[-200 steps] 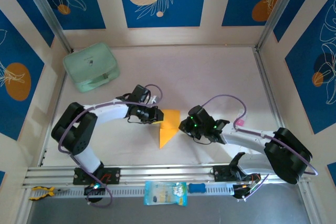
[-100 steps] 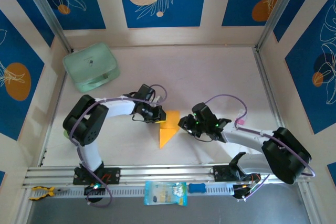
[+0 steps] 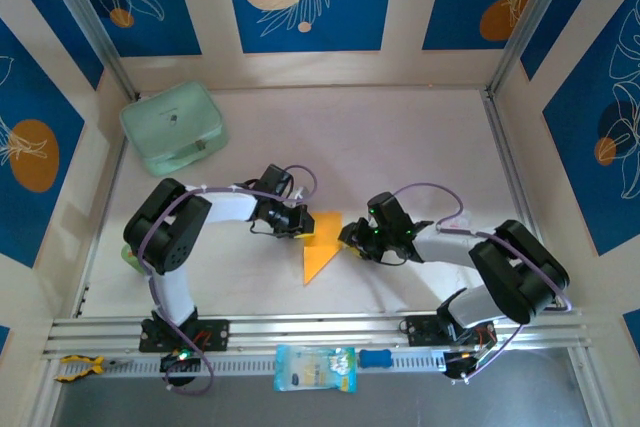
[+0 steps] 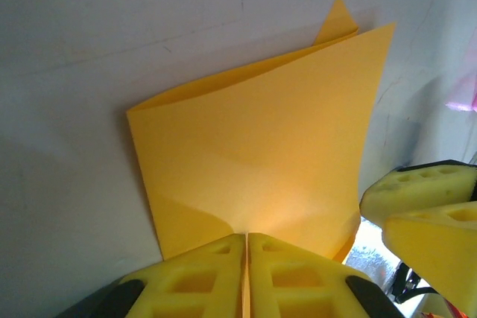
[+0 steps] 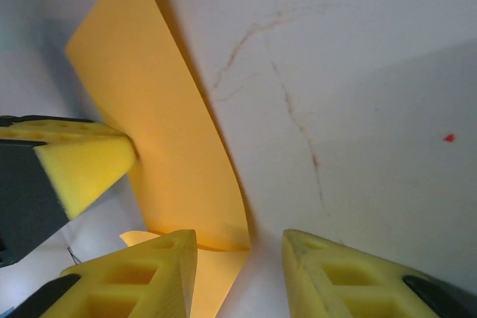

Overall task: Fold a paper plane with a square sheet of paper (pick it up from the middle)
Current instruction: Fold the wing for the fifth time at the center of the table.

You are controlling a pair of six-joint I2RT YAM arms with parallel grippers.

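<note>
Pinching the thin orange-yellow folded paper sheet [image 4: 261, 154] with the closed left pincer [image 4: 247, 237] at nine o'clock; needing the open right pincer [image 5: 240, 249] at three o'clock closing softly, edges lined up.

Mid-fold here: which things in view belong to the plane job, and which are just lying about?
Job: paper; left gripper, clamped on it; right gripper, open at its edge.
Lying about: mint-green case; pale blue packet.

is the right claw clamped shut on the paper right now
No, the right wrist view shows the right claw with its yellow fingers wide apart and the paper not pinched between them.
</note>
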